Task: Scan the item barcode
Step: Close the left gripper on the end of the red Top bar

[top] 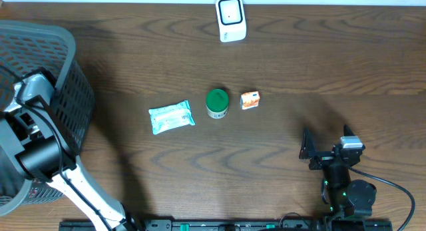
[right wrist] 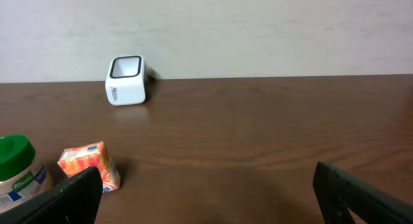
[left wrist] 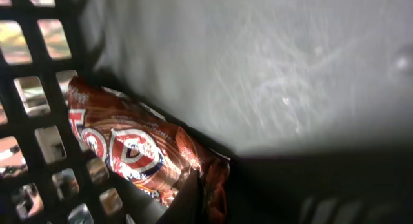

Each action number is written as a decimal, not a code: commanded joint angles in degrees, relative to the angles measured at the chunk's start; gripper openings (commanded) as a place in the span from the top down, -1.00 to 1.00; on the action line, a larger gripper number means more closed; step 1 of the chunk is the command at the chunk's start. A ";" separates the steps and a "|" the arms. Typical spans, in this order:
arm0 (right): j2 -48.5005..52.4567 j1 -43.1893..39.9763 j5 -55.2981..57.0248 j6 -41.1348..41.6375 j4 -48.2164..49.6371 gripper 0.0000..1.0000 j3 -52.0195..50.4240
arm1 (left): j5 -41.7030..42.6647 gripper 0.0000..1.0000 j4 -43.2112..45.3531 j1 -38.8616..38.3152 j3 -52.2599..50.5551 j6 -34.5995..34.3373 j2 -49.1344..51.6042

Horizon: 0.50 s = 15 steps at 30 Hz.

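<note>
Three small things lie mid-table (top: 299,58): wipes pack (top: 171,117), green-lid jar (top: 217,102), orange box (top: 249,100). White scanner (top: 231,18) sits far back. Left tool (left wrist: 193,198), inside the gray basket (top: 60,58), pinches a brown snack bag (left wrist: 129,146). Right tool (right wrist: 206,175) gapes wide.
</note>
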 commanded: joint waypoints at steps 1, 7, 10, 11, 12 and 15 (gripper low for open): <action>-0.20 0.61 0.26 0.59 -0.17 -0.99 -0.07 | 4.20 0.86 -4.98 0.52 6.47 -0.37 1.09; -0.20 0.61 0.26 0.59 -0.17 -0.99 -0.07 | 7.02 0.85 -17.33 0.42 27.06 -0.28 -4.24; -0.20 0.61 0.26 0.59 -0.17 -0.98 -0.07 | 10.43 0.86 -19.71 0.42 35.21 0.35 -8.24; -0.20 0.61 0.26 0.59 -0.17 -0.98 -0.07 | 12.70 0.86 -19.76 0.42 37.16 1.07 -9.84; -0.20 0.61 0.26 0.59 -0.17 -0.98 -0.07 | 15.82 0.86 -19.65 0.39 39.01 1.29 -11.87; -0.20 0.61 0.26 0.59 -0.17 -0.98 -0.07 | 27.74 0.86 -17.68 0.24 41.42 2.38 -18.29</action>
